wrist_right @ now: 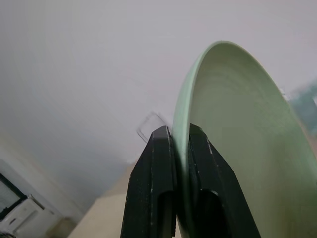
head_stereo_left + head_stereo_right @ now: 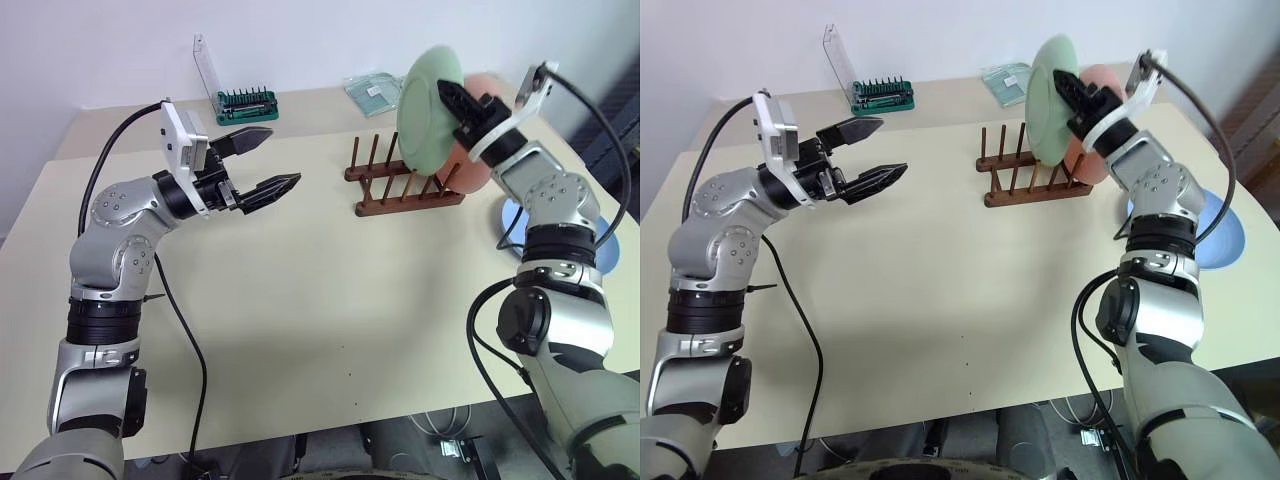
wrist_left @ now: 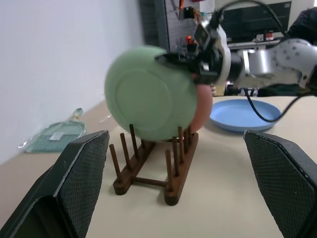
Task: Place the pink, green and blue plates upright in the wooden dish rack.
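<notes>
Off to the left, the left gripper hung above the table with its two fingers spread wide, holding and touching nothing. Further right stood the one wooden dish rack, with the pink plate already upright at its right end, and over it the right gripper was clamped on the rim of the green plate, held on edge above the pegs. Three plates in all: the blue plate lay flat on the table at the far right.
</notes>
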Robot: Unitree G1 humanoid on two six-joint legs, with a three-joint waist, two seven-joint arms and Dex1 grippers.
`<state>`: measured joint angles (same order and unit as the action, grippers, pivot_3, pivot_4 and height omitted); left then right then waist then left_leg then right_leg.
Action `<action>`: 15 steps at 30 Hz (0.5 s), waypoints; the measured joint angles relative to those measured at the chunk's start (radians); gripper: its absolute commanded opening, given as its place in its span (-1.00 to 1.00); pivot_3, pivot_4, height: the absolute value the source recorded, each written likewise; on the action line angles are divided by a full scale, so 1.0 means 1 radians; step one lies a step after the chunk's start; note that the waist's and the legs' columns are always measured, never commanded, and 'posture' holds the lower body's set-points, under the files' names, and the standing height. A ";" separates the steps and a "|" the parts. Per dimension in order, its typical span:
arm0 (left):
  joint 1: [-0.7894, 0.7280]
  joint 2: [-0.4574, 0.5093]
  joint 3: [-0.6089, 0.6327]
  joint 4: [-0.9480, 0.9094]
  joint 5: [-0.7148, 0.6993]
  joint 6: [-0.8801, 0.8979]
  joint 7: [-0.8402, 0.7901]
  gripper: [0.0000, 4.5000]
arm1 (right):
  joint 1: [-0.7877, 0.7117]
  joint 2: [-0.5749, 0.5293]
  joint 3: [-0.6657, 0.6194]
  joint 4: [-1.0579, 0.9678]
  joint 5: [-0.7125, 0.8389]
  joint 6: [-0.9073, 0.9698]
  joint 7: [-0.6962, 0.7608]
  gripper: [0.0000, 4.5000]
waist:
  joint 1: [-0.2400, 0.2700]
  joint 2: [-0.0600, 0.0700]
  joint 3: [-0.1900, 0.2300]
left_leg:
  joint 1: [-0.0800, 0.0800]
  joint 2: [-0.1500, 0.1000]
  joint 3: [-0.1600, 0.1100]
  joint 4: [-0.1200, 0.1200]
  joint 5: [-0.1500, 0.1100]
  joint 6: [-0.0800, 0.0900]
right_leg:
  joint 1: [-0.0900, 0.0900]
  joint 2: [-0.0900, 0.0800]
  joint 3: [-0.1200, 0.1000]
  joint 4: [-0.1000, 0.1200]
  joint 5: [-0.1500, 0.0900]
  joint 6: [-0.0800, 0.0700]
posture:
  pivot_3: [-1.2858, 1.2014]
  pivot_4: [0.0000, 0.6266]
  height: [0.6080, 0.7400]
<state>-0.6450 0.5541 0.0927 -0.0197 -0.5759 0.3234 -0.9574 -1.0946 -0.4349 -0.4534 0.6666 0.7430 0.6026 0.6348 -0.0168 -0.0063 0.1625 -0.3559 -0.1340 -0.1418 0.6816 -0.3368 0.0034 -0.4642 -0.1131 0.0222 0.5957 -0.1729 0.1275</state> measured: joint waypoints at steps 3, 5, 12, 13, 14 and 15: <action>-0.016 -0.004 0.000 0.012 0.000 -0.001 -0.003 0.98 | -0.010 0.000 -0.001 -0.021 0.005 0.000 0.000 -1.00 | 0.003 0.000 0.000 | 0.000 0.000 0.000 0.001 0.000 0.000 | 0.001 0.000 0.000 0.000 0.000 0.000 | 0.03 -0.52 1.00; -0.035 -0.004 0.000 0.018 0.000 -0.002 -0.005 0.98 | -0.010 0.000 -0.001 -0.022 0.005 0.000 0.000 -1.00 | 0.003 0.000 0.000 | 0.000 0.000 0.000 0.001 0.000 0.000 | 0.001 0.000 0.000 0.000 0.000 0.000 | 0.03 -0.52 1.00; -0.041 -0.005 0.000 0.041 0.001 -0.006 -0.024 0.98 | -0.010 -0.027 -0.003 -0.022 0.004 0.000 0.010 -1.00 | 0.000 0.000 0.000 | 0.000 0.000 0.000 0.000 0.000 0.000 | 0.000 0.000 0.000 0.000 0.000 0.000 | 0.03 -0.52 1.00; -0.041 -0.005 0.000 0.045 0.001 -0.006 -0.025 0.98 | -0.010 -0.027 -0.003 -0.022 0.004 0.000 0.010 -1.00 | 0.000 0.000 0.000 | 0.000 0.000 0.000 0.000 0.000 0.000 | 0.000 0.000 0.000 0.000 0.000 0.000 | 0.03 -0.52 1.00; -0.041 -0.005 0.000 0.048 0.001 -0.007 -0.025 0.98 | -0.010 -0.027 -0.003 -0.022 0.004 0.000 0.010 -1.00 | 0.001 0.000 0.000 | 0.000 0.000 0.000 0.000 0.000 0.000 | 0.000 0.000 0.000 0.000 0.000 0.000 | 0.03 -0.52 1.00; -0.041 -0.005 0.000 0.049 0.001 -0.007 -0.025 0.98 | -0.009 -0.026 -0.003 -0.022 0.004 0.000 0.010 -1.00 | 0.001 0.000 0.000 | 0.000 0.000 0.000 0.000 0.000 0.000 | 0.000 0.000 0.000 0.000 0.000 0.000 | 0.03 -0.52 1.00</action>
<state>-0.6857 0.5489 0.0927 0.0292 -0.5745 0.3164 -0.9824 -1.1041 -0.4612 -0.4560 0.6445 0.7475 0.6029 0.6445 -0.0158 -0.0063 0.1625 -0.3562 -0.1340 -0.1418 0.6818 -0.3368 0.0034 -0.4641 -0.1132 0.0222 0.5959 -0.1728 0.1275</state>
